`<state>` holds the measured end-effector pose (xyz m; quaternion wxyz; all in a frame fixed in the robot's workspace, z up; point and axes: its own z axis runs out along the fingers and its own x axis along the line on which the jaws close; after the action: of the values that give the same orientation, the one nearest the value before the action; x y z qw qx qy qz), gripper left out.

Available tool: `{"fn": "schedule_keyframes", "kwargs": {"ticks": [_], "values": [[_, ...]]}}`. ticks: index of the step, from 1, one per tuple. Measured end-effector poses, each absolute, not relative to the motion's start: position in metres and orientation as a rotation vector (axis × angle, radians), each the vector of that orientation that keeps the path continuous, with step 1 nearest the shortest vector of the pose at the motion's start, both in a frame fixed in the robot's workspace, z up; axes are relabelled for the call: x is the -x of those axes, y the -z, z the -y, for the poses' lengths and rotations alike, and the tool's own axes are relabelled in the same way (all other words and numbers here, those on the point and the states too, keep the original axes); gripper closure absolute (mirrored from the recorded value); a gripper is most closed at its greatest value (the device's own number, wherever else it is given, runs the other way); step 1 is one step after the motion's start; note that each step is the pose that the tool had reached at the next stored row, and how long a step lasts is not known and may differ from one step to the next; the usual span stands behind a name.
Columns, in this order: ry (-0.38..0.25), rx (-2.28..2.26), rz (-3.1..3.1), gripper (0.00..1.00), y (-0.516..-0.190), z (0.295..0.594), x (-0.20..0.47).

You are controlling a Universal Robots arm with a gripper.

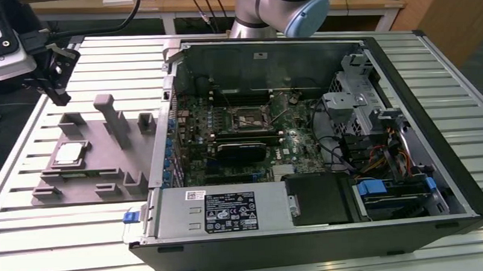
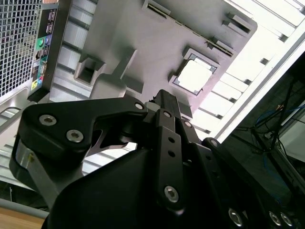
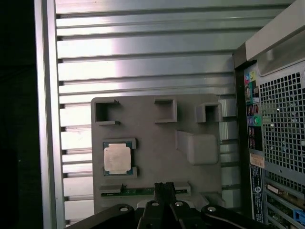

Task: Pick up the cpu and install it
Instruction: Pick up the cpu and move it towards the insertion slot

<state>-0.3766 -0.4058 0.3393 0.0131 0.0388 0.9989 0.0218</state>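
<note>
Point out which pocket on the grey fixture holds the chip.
The square-framed pocket with the cpu in it; the three U-shaped pockets on the fixture are empty.

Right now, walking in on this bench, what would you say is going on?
A robot arm's gripper hovers over one edge of a grey fixture tray on a slatted metal table. The cpu lies in a pocket of that tray, not picked up. Beside the tray an open computer case lies with its motherboard exposed.
</note>
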Motion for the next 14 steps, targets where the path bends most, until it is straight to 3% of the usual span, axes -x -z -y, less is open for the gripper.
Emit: {"fn": "schedule_keyframes", "kwargs": {"ticks": [14], "values": [[-0.068, -0.121, -3.112, 0.89, -0.3309, 0.4071, 0.3807]]}}
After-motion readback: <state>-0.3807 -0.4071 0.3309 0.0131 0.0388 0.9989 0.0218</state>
